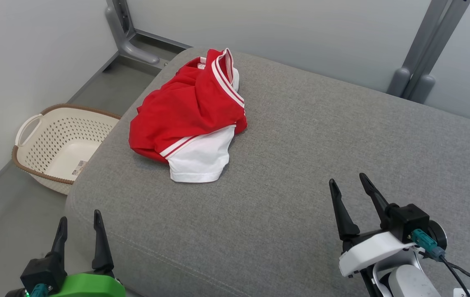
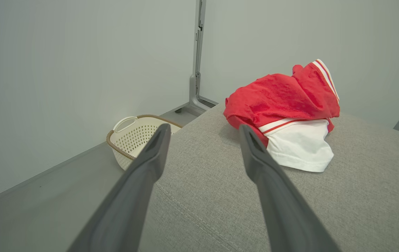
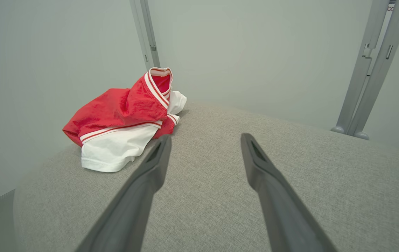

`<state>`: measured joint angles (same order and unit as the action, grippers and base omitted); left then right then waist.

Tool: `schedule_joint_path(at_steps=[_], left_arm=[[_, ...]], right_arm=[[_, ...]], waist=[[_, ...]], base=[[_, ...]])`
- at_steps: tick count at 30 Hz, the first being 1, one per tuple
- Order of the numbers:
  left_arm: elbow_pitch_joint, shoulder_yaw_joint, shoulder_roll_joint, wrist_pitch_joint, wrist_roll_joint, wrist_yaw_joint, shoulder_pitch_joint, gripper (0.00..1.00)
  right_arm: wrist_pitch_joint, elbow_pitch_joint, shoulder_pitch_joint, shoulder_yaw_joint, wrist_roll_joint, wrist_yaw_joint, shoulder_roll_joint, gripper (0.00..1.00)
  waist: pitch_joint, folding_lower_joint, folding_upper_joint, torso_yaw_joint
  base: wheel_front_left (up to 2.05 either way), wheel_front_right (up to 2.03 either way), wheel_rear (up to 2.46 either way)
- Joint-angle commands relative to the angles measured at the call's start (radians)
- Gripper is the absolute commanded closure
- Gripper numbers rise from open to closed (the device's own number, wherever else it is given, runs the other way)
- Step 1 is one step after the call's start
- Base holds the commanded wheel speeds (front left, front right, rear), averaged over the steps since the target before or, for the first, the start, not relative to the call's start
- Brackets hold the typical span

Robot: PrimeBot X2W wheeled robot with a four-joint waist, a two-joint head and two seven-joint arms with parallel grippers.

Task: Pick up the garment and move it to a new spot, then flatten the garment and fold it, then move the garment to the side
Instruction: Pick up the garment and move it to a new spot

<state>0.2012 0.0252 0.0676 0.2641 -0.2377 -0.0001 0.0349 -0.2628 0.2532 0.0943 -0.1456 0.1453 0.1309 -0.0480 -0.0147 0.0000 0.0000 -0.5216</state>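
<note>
Pale walls (image 1: 33,49), grey floor (image 1: 8,214), grey fabric couch (image 1: 301,165), cream basket (image 1: 66,130) on floor.

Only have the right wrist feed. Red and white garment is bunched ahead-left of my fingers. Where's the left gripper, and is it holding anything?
Observer: In the head view the left gripper is open and holds nothing. It sits by the near-left corner of the grey cushion, well apart from the garment.
Operator: Anything off the cushion's left edge?
Observer: Yes. A cream perforated basket with a brown rim stands on the floor right beside that edge, level with the garment. There's a label on its bottom.
</note>
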Motion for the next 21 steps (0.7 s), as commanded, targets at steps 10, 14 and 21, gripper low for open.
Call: schedule_joint_path(at_steps=[10,14,21], left_arm=[[0.099,-0.042,0.023,-0.060,-0.030,-0.055,-0.153,0.00],[0.215,-0.060,0.046,-0.119,-0.057,-0.090,-0.310,0.00],[0.475,-0.037,0.110,-0.173,-0.137,-0.120,-0.546,0.00]], right_arm=[[-0.003,-0.014,0.005,0.006,-0.025,0.000,-0.004,0.00],[0.002,-0.016,0.027,-0.007,-0.054,0.000,-0.004,0.00],[0.036,-0.046,0.075,-0.036,-0.099,0.000,-0.005,0.00]], waist=[[-0.045,0.0000,0.0000,0.032],[-0.086,0.0000,0.0000,0.062],[-0.183,0.0000,0.0000,0.172]], base=[[0.00,0.00,0.00],[0.00,0.00,0.00],[0.00,0.00,0.00]])
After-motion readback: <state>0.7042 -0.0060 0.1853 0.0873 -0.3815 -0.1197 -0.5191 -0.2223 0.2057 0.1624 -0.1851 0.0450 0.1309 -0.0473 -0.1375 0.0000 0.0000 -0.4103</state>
